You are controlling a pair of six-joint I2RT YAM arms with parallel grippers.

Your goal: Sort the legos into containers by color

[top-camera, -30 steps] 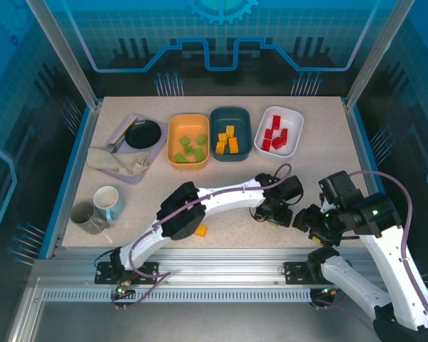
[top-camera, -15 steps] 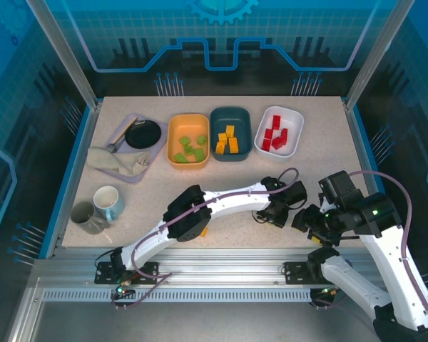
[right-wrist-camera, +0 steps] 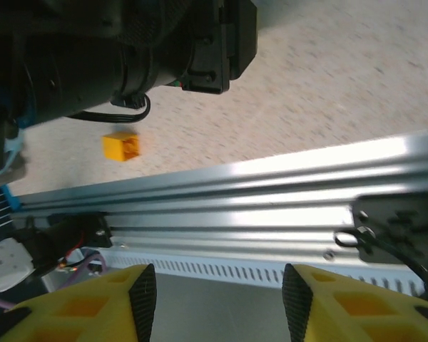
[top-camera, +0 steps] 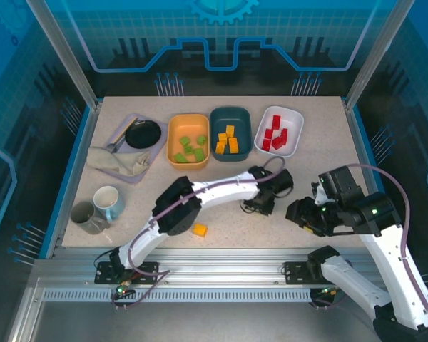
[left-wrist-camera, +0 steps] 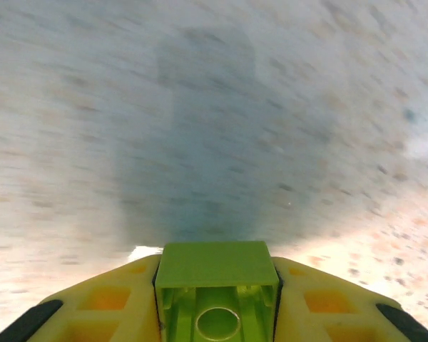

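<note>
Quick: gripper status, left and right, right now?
Left gripper: closed, holding a green lego.
Right gripper: open, holding nothing.

Beyond the left jaws, the speckled surface (top-camera: 310, 167) bears an orange tub (top-camera: 189, 125), teal tub (top-camera: 232, 117) and white tub (top-camera: 289, 121); an orange brick (top-camera: 199, 229) lies leftward, nearer.

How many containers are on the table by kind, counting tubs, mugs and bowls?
Tubs: 3: orange tub, dark teal tub, white tub
Mugs: 2: pale mug, dark mug
Bowls: 1: round black bowl
Total: 6
</note>
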